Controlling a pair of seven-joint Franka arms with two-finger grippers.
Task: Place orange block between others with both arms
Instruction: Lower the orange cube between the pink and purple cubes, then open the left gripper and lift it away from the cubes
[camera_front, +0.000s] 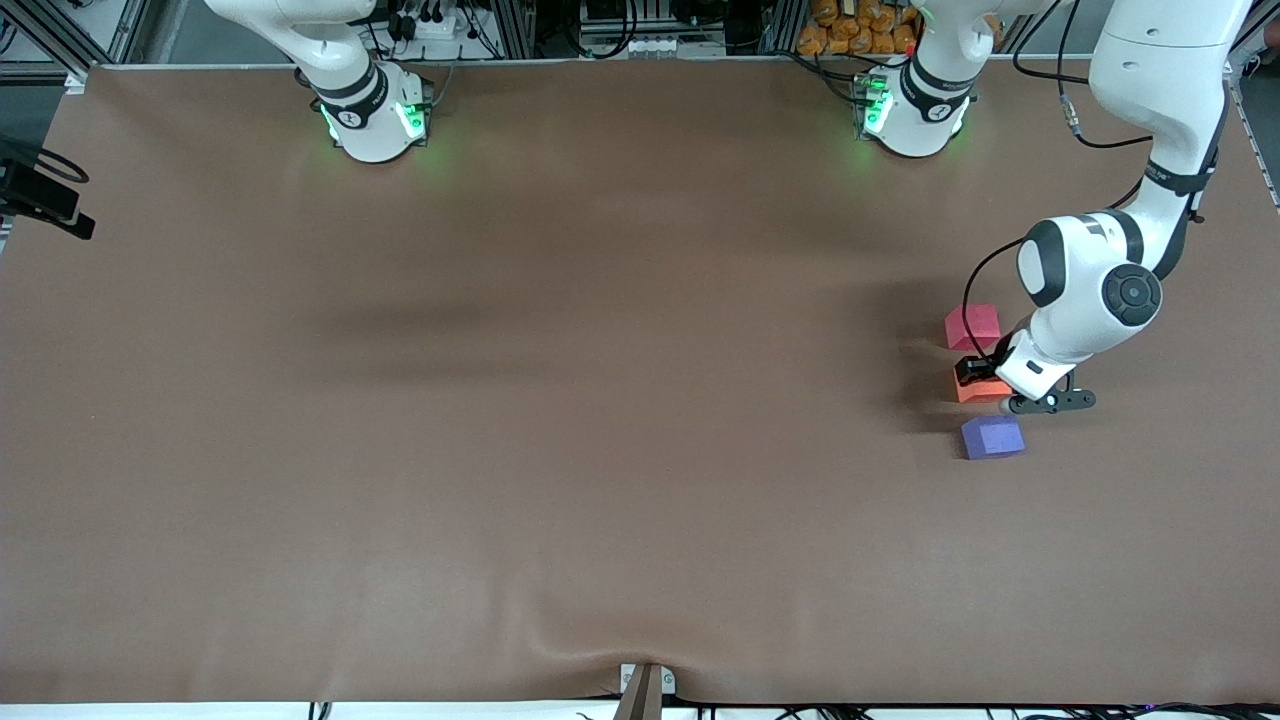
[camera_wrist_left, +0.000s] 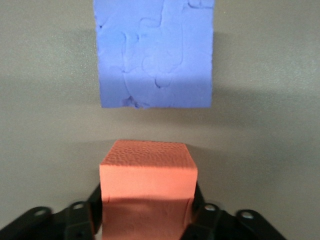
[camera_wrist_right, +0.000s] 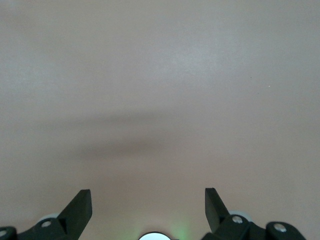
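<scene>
- Three cubes lined up toward the left arm's end of the table (camera_front: 600, 400): red-pink cube (camera_front: 972, 326) farthest from the front camera, orange block (camera_front: 982, 390) in the middle, blue-purple cube (camera_front: 992, 437) nearest.
- Right gripper (camera_wrist_right: 148, 202) over bare table, fingers spread wide, holding nothing; waiting.
- Left gripper (camera_wrist_left: 147, 210) low at the orange block, fingers flanking its sides; gripping or loose — cannot tell.
- Best done by releasing fully, then lifting straight up, clear of both neighbours.
- Left arm folded down steeply, wrist over the row.

Left wrist view: the orange block (camera_wrist_left: 147, 192) sits between the two black fingers (camera_wrist_left: 95, 212) of the left gripper (camera_wrist_left: 147, 220), resting on the plain surface (camera_wrist_left: 45, 140). A blue-purple cube (camera_wrist_left: 155, 52) lies near it, apart, with bare surface between them.
</scene>
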